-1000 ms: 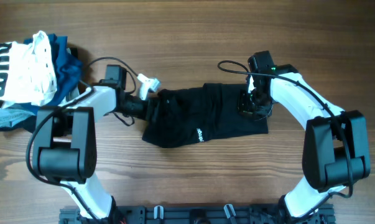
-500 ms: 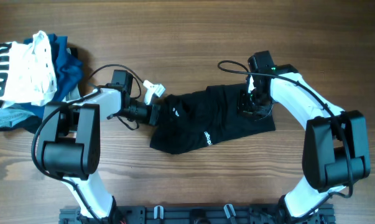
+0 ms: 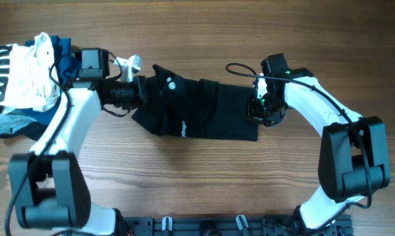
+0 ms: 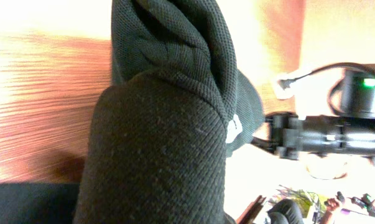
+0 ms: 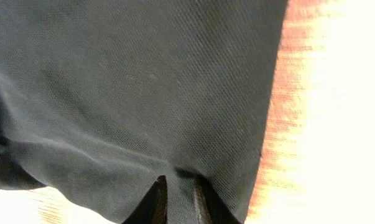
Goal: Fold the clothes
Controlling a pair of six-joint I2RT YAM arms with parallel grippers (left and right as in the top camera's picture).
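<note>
A black garment (image 3: 204, 111) lies stretched across the middle of the wooden table (image 3: 197, 33) in the overhead view. My left gripper (image 3: 147, 88) is at its left end, shut on bunched cloth that is raised off the table. In the left wrist view the black garment (image 4: 162, 124) fills the middle and hides my jaws. My right gripper (image 3: 256, 110) sits at the garment's right edge. In the right wrist view the right gripper (image 5: 180, 188) holds its two dark fingers slightly apart over the black garment.
A pile of other clothes lies at the far left: a white piece with black stripes (image 3: 20, 75), a dark blue piece (image 3: 69, 65) and a pale blue piece (image 3: 7, 121). A black rail (image 3: 204, 226) runs along the front edge.
My left gripper went from open to shut on the garment's left end and drew it left and toward the back. The whole garment slid left; the right gripper hardly moved.
</note>
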